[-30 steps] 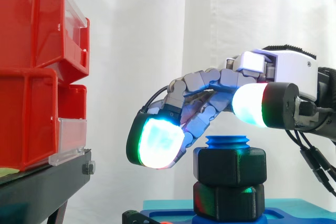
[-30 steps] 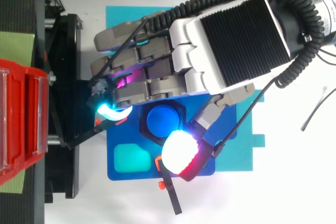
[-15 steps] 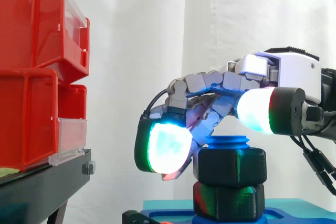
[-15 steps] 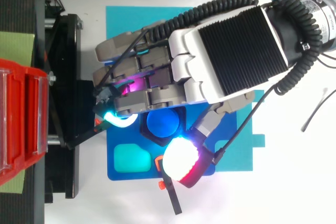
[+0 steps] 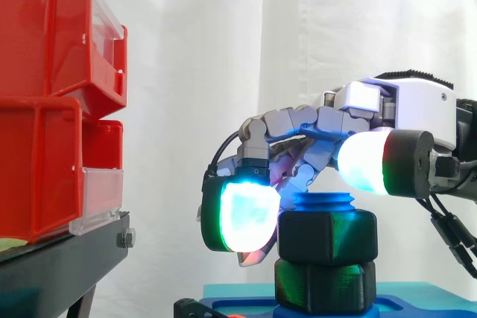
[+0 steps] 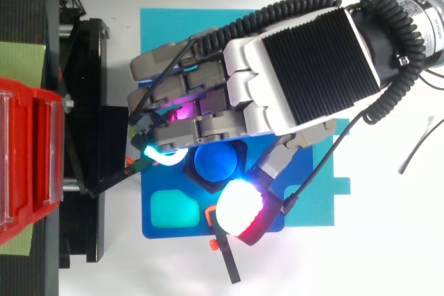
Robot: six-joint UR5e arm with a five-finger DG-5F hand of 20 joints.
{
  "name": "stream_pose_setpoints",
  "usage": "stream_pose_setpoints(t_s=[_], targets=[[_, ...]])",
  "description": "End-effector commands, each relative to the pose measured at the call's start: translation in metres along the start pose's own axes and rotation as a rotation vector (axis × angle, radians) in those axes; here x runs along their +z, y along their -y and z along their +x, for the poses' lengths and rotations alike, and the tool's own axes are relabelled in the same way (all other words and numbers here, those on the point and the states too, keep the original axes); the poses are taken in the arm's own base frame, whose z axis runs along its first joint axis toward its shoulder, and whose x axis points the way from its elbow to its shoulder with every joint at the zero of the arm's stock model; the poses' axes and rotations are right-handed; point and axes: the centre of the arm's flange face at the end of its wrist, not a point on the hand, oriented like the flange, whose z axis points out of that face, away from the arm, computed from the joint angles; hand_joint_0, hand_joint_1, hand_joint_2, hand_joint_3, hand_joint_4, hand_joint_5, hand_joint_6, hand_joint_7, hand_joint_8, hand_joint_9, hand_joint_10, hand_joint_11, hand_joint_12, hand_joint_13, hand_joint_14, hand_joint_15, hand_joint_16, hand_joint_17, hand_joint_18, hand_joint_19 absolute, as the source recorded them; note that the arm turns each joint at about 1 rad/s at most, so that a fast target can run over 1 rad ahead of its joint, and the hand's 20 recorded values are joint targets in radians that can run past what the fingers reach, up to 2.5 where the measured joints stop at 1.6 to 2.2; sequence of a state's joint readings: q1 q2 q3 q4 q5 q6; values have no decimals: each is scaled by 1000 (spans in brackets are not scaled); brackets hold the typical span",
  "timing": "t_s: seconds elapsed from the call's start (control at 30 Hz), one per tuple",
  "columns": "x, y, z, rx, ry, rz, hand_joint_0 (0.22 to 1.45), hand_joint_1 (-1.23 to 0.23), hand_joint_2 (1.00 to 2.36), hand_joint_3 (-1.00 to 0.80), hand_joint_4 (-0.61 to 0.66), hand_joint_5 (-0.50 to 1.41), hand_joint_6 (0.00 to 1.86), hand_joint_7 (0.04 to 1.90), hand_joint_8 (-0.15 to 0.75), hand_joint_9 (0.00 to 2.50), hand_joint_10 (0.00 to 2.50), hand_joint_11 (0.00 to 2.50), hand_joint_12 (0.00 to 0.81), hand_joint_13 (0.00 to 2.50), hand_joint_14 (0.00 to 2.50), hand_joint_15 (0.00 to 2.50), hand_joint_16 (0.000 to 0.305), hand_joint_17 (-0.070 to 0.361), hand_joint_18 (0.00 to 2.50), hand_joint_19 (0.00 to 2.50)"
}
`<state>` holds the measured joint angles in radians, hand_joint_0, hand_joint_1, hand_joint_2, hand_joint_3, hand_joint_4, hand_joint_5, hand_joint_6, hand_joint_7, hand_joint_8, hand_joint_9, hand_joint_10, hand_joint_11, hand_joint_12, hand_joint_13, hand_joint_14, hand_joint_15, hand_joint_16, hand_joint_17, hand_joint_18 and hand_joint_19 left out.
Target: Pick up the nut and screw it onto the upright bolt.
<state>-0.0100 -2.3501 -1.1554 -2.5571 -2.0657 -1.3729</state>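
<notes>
A blue upright bolt (image 5: pixel 322 200) (image 6: pixel 216 162) stands on a blue base plate (image 6: pixel 156 230). Two black nuts are threaded on it: the upper nut (image 5: pixel 328 236) sits just under the bolt's top, and the lower nut (image 5: pixel 324 284) rests on the plate. My hand (image 5: pixel 402 109) (image 6: pixel 305 67) reaches in from the right, over the bolt, with its fingers curled down round the upper nut. A cyan-green fingertip (image 5: pixel 242 214) lies against the nut's left side. The thumb's white-red pad (image 6: pixel 239 209) is at the nut's near side, a little higher.
Stacked red bins (image 5: pixel 45 109) (image 6: pixel 28 157) sit on a black stand (image 5: pixel 59 258) close to the left of the fingers. A teal mat (image 6: pixel 159 25) lies under the blue plate. A thin black bar (image 6: pixel 227 261) sticks out at the plate's front edge.
The hand has barely moved. Its curled fingertip has closed in from the left until it meets the upper nut's side. The nuts look unmoved.
</notes>
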Motion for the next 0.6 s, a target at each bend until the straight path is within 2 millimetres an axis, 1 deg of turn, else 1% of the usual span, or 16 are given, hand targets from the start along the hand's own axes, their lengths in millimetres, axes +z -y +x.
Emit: stream_pose_setpoints(t_s=[0.0,0.43,0.57], targets=[[-2,2,0,0,-1,2,538,-162,1000,-500,165,13,503,1372,262,997,0,0,251,663,0,0,29,65,442,104],[-10,11,-2,-3,-3,2,540,-168,1000,-500,170,38,500,1455,262,1061,0,0,242,699,0,0,28,64,475,118],[-12,13,-3,-4,-4,0,540,-168,1000,-500,156,36,553,1362,263,1095,0,0,238,715,0,0,28,62,500,123]])
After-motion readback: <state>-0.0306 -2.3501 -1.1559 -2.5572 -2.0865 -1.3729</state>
